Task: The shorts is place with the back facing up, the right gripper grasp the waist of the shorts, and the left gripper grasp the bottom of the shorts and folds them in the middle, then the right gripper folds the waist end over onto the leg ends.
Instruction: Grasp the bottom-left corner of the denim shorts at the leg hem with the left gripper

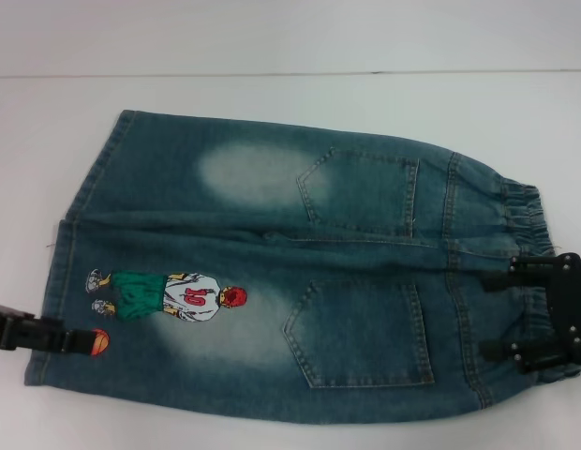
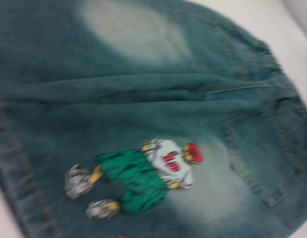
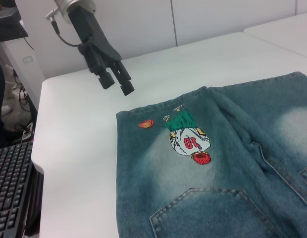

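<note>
Denim fills the foreground: the shorts (image 1: 272,272) lie flat on the white bench (image 1: 272,47), back up, both pockets showing, spread across the middle of the head view with the waist (image 1: 520,234) at the right edge and the leg ends (image 1: 70,244) at the left. We have the cartoon figure (image 1: 164,295) at lower left, close to the hem, and the left wrist view looks down on it at an angle.

We read this as the very first step, the approach to the two grasps; nothing is folded yet.

At the right edge of the head view, the right gripper (image 1: 543,314) sits over the ruched band, its dark fingers pointing in over the elastic. Its jaws have not closed on cloth.

At lower left of the head view, the left gripper (image 3: 115,82) comes in beside the little orange basketball patch (image 3: 146,124). In the right wrist view it shows at upper left, above the bench just off the hem corner, jaws a little apart and holding nothing.

For the next move, we judge the left gripper needs to come down onto the bottom of the shorts (image 3: 125,115) and pinch the hem, while the right secures the band. Both grips must catch the full layers of denim, or the fold along the middle will drag unevenly.
</note>
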You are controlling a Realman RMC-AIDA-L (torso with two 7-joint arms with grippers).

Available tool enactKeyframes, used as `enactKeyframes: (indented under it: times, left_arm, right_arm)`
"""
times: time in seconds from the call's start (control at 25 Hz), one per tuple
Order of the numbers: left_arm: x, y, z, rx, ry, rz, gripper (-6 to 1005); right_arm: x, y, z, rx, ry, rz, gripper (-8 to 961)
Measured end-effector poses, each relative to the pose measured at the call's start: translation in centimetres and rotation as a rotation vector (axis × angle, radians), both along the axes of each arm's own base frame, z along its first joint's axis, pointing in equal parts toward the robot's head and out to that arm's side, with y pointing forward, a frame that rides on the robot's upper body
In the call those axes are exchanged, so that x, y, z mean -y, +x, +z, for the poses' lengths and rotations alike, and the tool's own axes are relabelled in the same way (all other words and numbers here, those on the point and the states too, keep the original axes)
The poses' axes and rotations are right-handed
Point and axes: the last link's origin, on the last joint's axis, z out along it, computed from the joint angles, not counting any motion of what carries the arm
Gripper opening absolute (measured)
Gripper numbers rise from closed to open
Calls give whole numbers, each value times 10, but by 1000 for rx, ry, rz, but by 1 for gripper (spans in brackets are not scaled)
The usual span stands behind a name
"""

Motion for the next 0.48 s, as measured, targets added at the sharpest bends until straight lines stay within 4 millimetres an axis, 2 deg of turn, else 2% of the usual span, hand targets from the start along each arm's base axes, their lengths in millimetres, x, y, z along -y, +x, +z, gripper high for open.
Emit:
enactKeyframes:
  times: [0.48]
  left_arm:
    - [-10,-17,-3,-198,-22,123,841]
  right_arm:
    - [1,-3,-4,13,-39,9,882]
